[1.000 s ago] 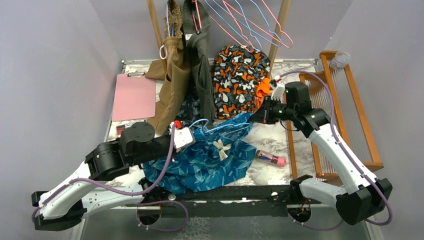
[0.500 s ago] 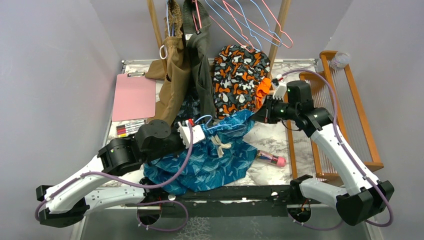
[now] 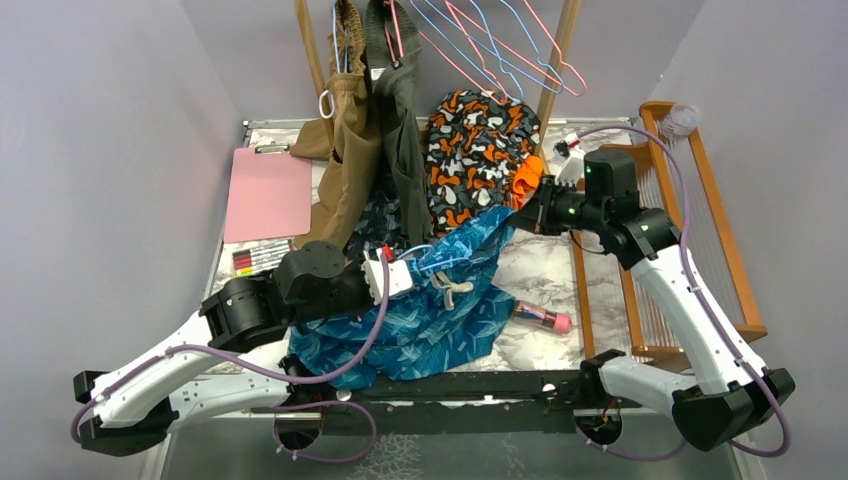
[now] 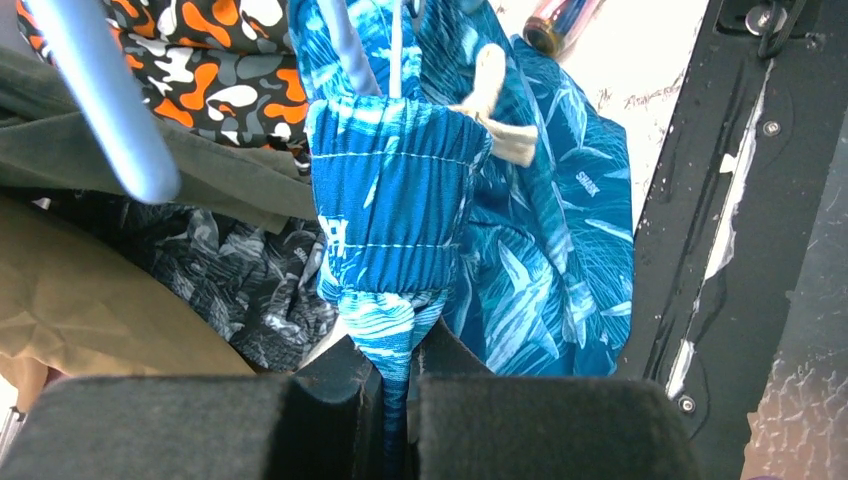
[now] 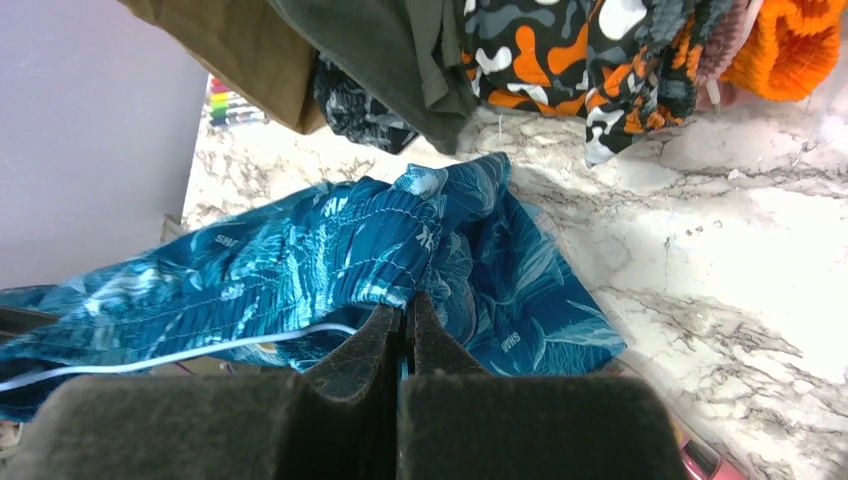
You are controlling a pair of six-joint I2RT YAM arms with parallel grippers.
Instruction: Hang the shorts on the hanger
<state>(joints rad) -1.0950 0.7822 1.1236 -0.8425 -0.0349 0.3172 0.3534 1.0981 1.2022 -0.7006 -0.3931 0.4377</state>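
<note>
Shorts (image 3: 430,320) now stretch toward 1 o'clock; left fingers (image 4: 200,425) clamp the sturdier waistband (image 4: 390,200), right fingers (image 5: 250,430) pinch fabric; cloth looks limp, slick.

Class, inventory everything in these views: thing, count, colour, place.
teal-blue leaf-print shorts: one, teal, mid-table
light-blue wire hanger: one, light-blue, at waistband
spare wire hangers: several, pink and blue, back rail
tan cloth garment: one, tan, back-left
olive cloth garment: one, olive, beside it
blotch-patterned garment: one, orange-black-white, back centre
pink clipboard: one, pink, left
marker pens: several, mixed, near clipboard
pink tube: one, pink, right of shorts
wooden slatted frame: one, brown, right edge
left end effector: one, black, shut on shorts
right end effector: one, black, shut on shorts
</note>
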